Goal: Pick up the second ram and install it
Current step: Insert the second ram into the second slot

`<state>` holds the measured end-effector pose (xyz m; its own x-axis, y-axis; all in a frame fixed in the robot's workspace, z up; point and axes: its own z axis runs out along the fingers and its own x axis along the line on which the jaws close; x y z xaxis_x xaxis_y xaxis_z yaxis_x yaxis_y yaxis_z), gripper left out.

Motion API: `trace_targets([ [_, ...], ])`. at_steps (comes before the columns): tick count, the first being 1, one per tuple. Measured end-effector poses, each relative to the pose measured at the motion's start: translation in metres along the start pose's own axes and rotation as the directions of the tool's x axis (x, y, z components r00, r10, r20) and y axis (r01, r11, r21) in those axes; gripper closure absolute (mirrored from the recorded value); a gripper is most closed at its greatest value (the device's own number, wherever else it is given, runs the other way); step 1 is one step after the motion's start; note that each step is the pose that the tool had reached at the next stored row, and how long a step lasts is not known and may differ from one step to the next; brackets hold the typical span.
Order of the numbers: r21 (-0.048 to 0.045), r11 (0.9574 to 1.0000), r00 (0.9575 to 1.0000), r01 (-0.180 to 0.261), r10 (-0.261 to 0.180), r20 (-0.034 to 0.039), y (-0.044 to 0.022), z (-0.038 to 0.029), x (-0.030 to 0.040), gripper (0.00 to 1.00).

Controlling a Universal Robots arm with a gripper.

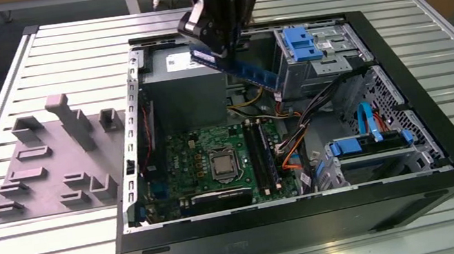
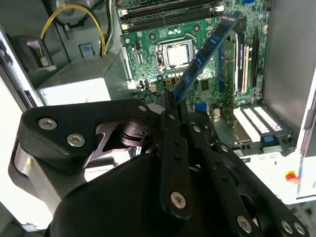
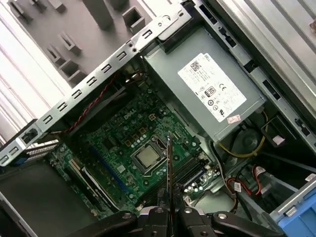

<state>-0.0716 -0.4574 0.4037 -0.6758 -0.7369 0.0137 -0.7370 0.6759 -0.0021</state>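
My gripper is shut on the second ram, a narrow blue-green stick with black chips. It holds the stick near its middle, tilted, in the air above the open computer case. In the second wrist view the ram slants out from my gripper over the green motherboard. The first wrist view shows the ram edge-on, rising from my gripper above the processor socket. The long black memory slots lie on the motherboard below, well apart from the stick.
A grey power supply sits at the case's far end. Blue drive cages and bundled cables crowd the exterior view's right. A grey holder block stands on the slatted metal table at that view's left.
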Motion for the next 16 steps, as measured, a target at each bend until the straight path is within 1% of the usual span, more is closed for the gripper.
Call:
trace_targets([
  [2, -0.0001, 0.9994, 0.9994, -0.035, 0.035, -0.0006, 0.0000, 0.0003, 0.0000, 0.86],
  [5, -0.0004, 0.9960, 0.9960, -0.089, 0.089, -0.0012, 0.0000, 0.0009, 0.0000, 0.86],
  [8, -0.0007, 0.9899, 0.9899, -0.142, 0.142, -0.0016, 0.0000, 0.0015, 0.0000, 0.86],
  [11, -0.0011, 0.9810, 0.9810, -0.194, 0.194, -0.0022, 0.0000, 0.0019, 0.0000, 0.86],
  [13, -0.0013, 0.9752, 0.9752, -0.221, 0.221, -0.0024, 0.0000, 0.0021, 0.0000, 0.86],
  [14, -0.0014, 0.9741, 0.9741, -0.226, 0.226, -0.0024, 0.0000, 0.0021, 0.0000, 0.86],
  [16, -0.0014, 0.9739, 0.9739, -0.227, 0.227, -0.0024, 0.0000, 0.0022, 0.0000, 0.86],
])
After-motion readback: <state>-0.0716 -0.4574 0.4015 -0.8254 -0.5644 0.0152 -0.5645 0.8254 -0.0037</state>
